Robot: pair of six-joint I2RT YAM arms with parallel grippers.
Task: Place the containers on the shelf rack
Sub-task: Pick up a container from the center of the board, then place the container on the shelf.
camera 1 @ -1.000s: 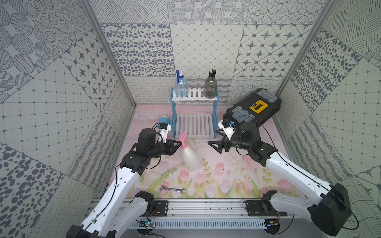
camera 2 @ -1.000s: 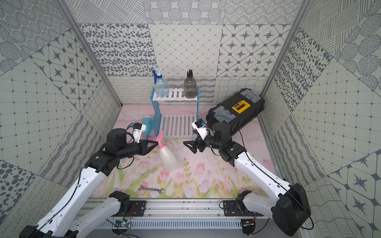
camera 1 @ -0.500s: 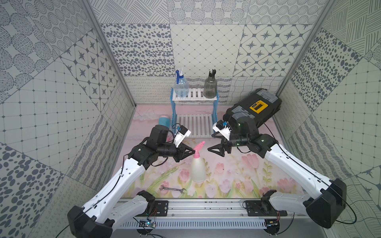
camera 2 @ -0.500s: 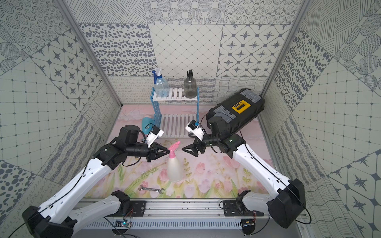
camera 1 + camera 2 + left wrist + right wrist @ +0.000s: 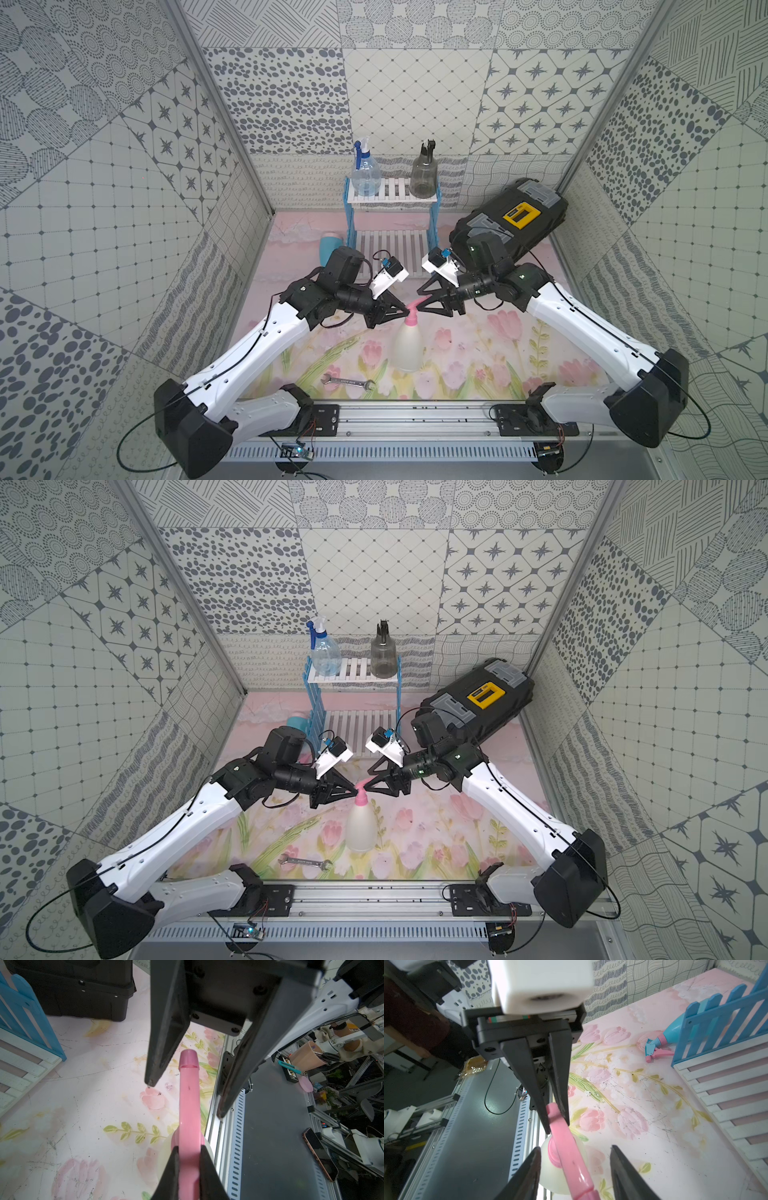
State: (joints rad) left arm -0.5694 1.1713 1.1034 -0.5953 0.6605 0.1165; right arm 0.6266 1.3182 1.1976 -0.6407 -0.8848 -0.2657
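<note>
One bottle in hand: white spray bottle [image 5: 409, 349] with a pink trigger, upright above the mat, well in front of the shelf rack [image 5: 399, 194].
Left gripper [image 5: 188, 1167]: jaws pinching the rear of the pink spray head.
Right gripper [image 5: 575, 1147]: jaws spread either side of the nozzle end, not touching it.
Handling: probably light, stiff plastic; the smooth round body may slip, so the neck under the trigger seems the surer hold.
Change: a second ago the bottle leaned and the right gripper stood apart; now the bottle is upright and straddled.
Light-blue spray bottle [image 5: 330, 245]: lying just beside the rack's side panel, on the left arm's side.
Top shelf: clear spray bottle [image 5: 365, 176] and smoky grey spray bottle [image 5: 423, 180], both standing.
</note>
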